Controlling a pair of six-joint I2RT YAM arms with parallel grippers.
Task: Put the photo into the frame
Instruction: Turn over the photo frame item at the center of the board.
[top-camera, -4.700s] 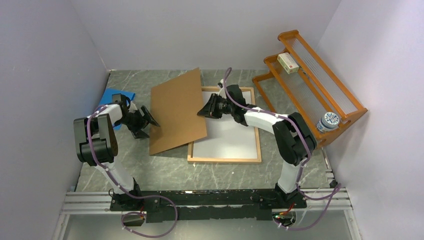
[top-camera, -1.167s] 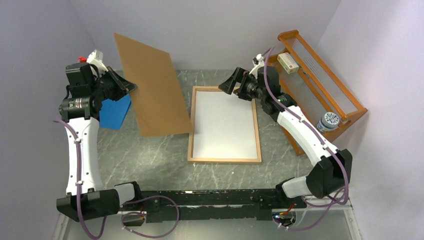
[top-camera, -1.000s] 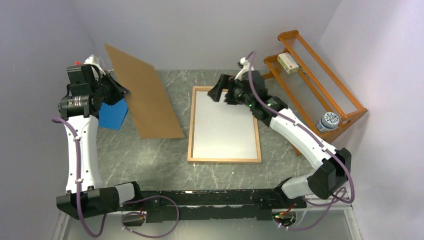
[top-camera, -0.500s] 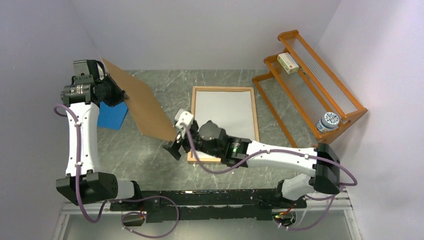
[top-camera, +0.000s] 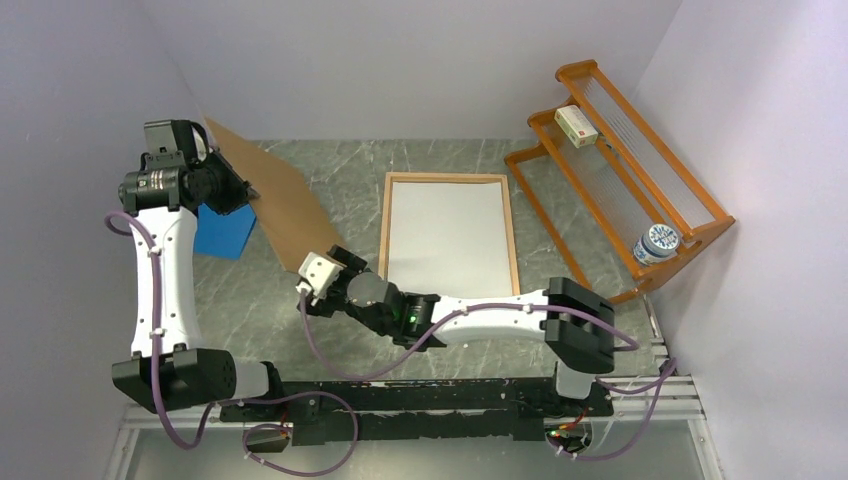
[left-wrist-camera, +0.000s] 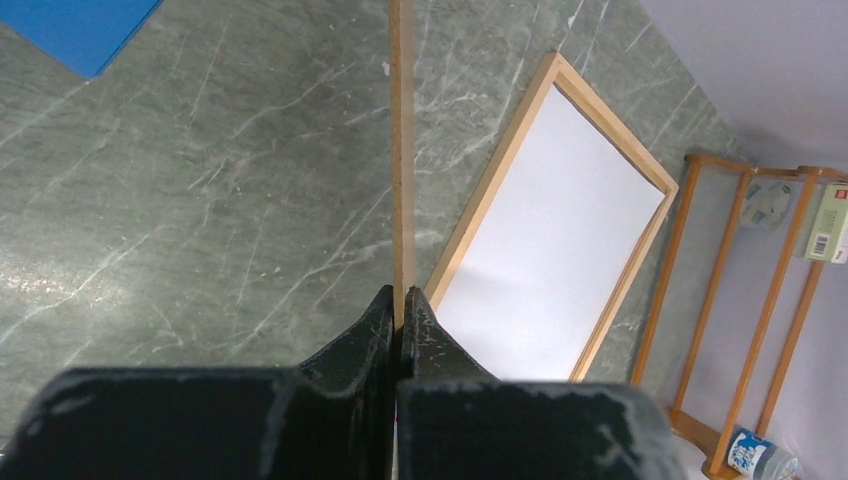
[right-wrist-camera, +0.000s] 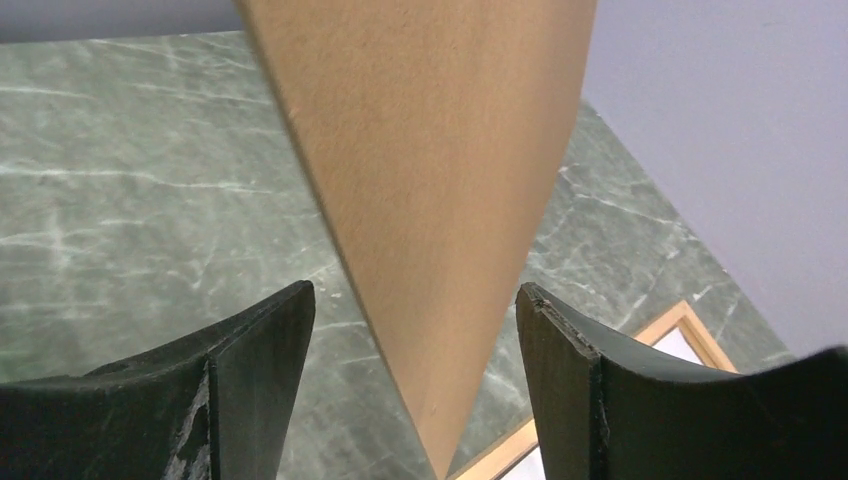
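Left jaws clamping thin brown hardboard backing panel (top-camera: 285, 205) edge; right jaws gaping around its lower corner, probably needing deeper, square bite before closing.

Grey-green marbled table (top-camera: 250, 312), frame (top-camera: 447, 177) flat at centre, photo (top-camera: 450, 240) inside it white side up, blue sheet (top-camera: 225, 235) at left, wooden rack (top-camera: 580, 73) at right

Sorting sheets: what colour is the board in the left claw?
Plain brown; the board shows best in the right wrist view.
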